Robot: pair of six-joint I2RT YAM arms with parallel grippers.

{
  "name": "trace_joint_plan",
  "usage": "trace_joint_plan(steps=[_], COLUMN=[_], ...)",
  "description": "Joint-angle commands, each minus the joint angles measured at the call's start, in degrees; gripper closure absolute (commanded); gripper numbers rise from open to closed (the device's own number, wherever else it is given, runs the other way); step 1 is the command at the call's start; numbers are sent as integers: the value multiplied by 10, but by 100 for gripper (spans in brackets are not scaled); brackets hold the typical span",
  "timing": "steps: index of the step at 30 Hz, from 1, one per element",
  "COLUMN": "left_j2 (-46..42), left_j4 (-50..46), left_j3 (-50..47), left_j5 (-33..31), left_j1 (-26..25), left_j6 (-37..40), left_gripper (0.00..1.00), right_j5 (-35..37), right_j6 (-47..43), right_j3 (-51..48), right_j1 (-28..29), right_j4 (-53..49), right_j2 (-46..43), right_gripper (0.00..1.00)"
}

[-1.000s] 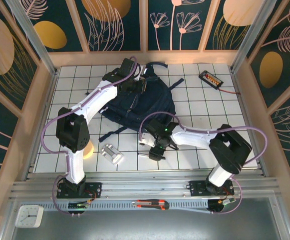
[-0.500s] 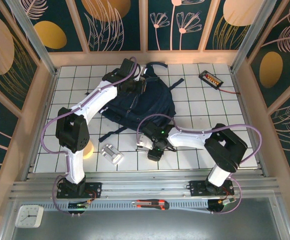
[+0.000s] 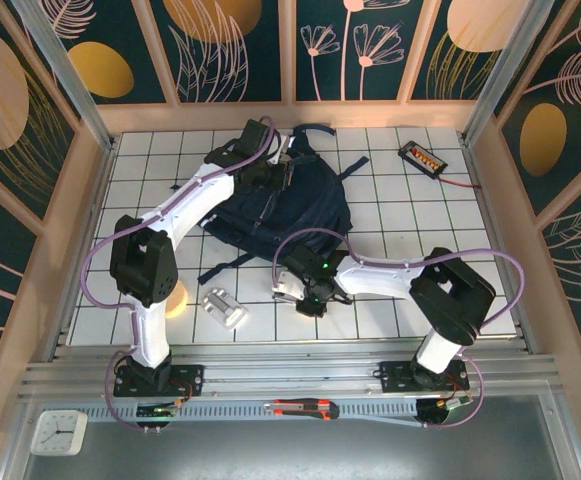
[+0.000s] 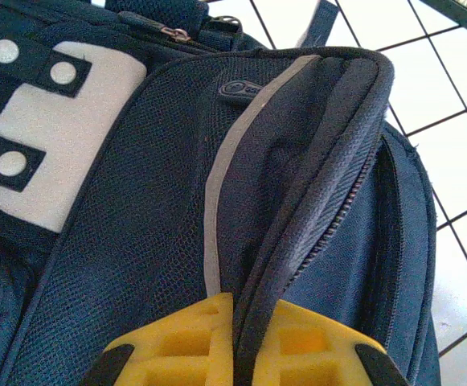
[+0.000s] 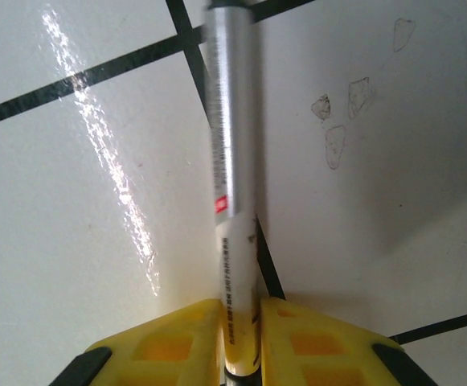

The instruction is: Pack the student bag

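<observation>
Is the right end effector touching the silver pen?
Touching. The right wrist view shows the right end effector with both yellow fingers pressed against the silver pen.

2 arms w/ white plastic link shells (image 3: 185, 205), chunky black joint housings (image 3: 142, 262), thin purple cables (image 3: 310, 233) looping alongside. Yellow waffle-grid finger pads (image 4: 177, 346) w/ black corners btw.

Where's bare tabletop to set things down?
Free: tiles between student bag and the table's right edge, nearer than the black device; the far-left corner beyond the left arm. Crowded: near centre, with bag straps, metal block, and right gripper on the silver pen.
</observation>
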Motion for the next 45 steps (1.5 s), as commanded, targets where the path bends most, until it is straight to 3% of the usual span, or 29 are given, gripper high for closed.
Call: trace_joint_plan(steps=[1,12,17,21,26,34,45], left_j2=[-26,-22,-22,-23,-28,-32,-42], left_j4=[25,23,23,25,26,31,30], left_j3=[-1,13,15,16,17,18,34], left_j5=[8,7,10,13,13,23,26], left_j1=[-1,-1,-1,-1,-1,-1,-1], left_j6=[-4,0,-2,-6,-10,-19,-26], left_gripper=[100,100,100,100,100,100,100], right_j5=[13,-80,-140,-184,-217,-289,-284], right_j6=[8,93,221,363,564,825,867], right_j3=[-14,-50,-83,-94,-70,1,125], right_j1=[-5,-83,-191,-293,-366,-367,-308], right_j4=[26,70,152,215,254,359,420], right_j2=[-18,-217,-333,-360,-315,-168,17], right_gripper=[82,83,83,85,82,81,81])
